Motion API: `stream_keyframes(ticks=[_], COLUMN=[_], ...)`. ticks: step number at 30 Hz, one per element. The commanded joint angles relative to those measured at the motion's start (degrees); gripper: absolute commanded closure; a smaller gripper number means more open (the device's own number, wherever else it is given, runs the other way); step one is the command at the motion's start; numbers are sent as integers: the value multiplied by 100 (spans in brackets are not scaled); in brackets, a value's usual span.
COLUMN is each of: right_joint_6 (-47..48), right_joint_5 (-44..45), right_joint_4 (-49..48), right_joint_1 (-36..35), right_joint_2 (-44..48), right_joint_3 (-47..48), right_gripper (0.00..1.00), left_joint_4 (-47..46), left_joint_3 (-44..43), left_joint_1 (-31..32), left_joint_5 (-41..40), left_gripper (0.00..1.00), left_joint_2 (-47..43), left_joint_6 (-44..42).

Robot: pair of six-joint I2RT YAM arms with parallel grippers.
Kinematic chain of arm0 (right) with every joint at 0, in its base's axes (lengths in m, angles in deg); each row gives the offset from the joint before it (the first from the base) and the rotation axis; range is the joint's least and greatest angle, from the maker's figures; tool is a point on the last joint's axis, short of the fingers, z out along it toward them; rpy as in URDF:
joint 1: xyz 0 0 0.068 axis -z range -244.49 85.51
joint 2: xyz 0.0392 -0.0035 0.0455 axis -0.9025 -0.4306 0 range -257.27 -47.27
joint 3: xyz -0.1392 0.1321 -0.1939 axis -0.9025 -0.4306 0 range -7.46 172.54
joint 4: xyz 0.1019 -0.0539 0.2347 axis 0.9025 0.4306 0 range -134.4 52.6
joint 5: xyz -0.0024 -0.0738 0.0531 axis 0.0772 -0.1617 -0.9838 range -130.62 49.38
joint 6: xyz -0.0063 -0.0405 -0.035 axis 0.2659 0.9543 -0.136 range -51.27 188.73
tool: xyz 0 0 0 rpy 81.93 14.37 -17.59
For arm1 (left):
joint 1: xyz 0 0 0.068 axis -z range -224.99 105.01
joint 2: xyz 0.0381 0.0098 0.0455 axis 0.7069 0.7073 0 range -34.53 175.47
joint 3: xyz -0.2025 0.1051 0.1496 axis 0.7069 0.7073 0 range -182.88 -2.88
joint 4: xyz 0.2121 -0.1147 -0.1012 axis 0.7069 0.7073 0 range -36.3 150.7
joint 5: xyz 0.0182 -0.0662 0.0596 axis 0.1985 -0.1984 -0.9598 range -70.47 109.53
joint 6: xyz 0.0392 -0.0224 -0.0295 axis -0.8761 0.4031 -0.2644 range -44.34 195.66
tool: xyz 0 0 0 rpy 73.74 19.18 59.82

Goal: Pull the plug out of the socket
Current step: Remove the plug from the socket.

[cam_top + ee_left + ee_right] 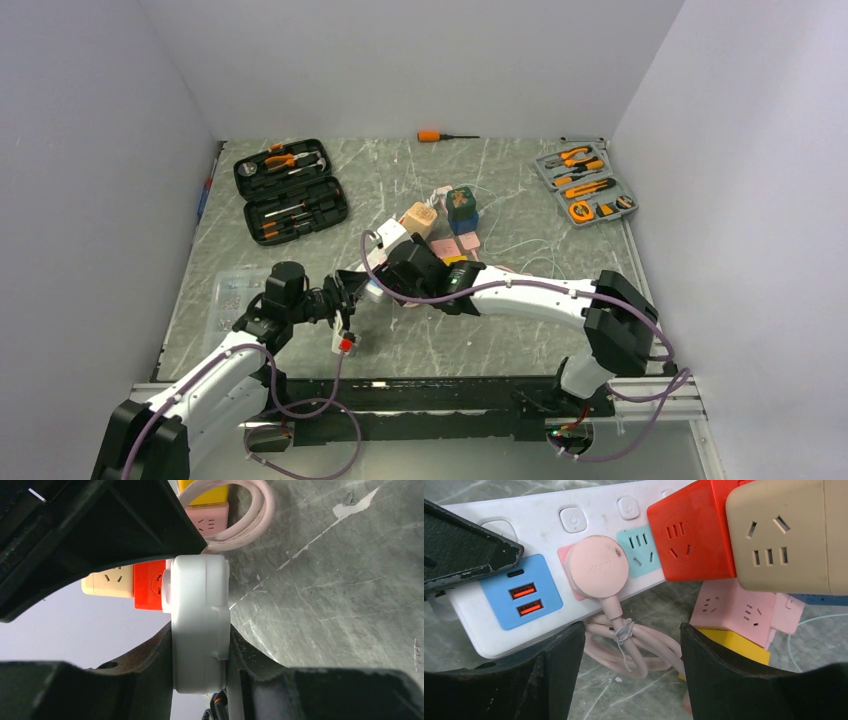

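A white power strip (549, 525) is held with one end raised off the table, with a round pink plug (596, 566) seated in its pink socket. The plug's pink cable (624, 652) is coiled and tied just below it. My right gripper (631, 642) is open and hovers just above the coil, with the plug ahead of the jaws and not touched. My left gripper (200, 647) is shut on the end of the white power strip (197, 590). In the top view the left gripper (345, 292) and the right gripper (402, 266) meet over the strip (390, 238), and the plug is hidden there.
Red (691, 537) and beige (786, 535) cube sockets sit on the strip, with pink (734, 612) and yellow (734, 647) ones beside it. Further off are a black tool case (290, 192), a grey tool case (585, 183), an orange screwdriver (445, 136) and a clear box (232, 295).
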Motion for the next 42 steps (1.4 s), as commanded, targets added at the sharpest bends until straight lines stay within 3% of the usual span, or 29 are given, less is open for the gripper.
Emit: stream_keyframes(ticks=[1,11,18,22,27,36,42], right_joint_6=[323,501,1099,1250,1274,1000,666], right_joint_5=[525,686,957,1260,1637,2061,2352], right_joint_4=[-129,-930,-920,-1001,-1216,-1604,-1727], right_joint_1=[-44,-176,-360,-447,-468,-465,-300], right_joint_2=[-142,-731,-1506,-1639,-1493,-1033,-791], right_joint_3=[337,421,1046,1204,1049,702,505], right_gripper=[30,43,53,68,99,100,100], left_joint_4=[6,41,174,269,312,1240,2603], left_joint_3=[-259,-265,-276,-283,-309,-574,-996], left_joint_1=[10,36,60,70,67,148,195], left_joint_5=[147,199,163,145,138,-75,-427], left_gripper=[95,97,98,98,98,100,100], left_joint_2=[-131,-187,-286,-358,-361,-295,-213], left_joint_6=[10,13,23,50,56,-93,-413])
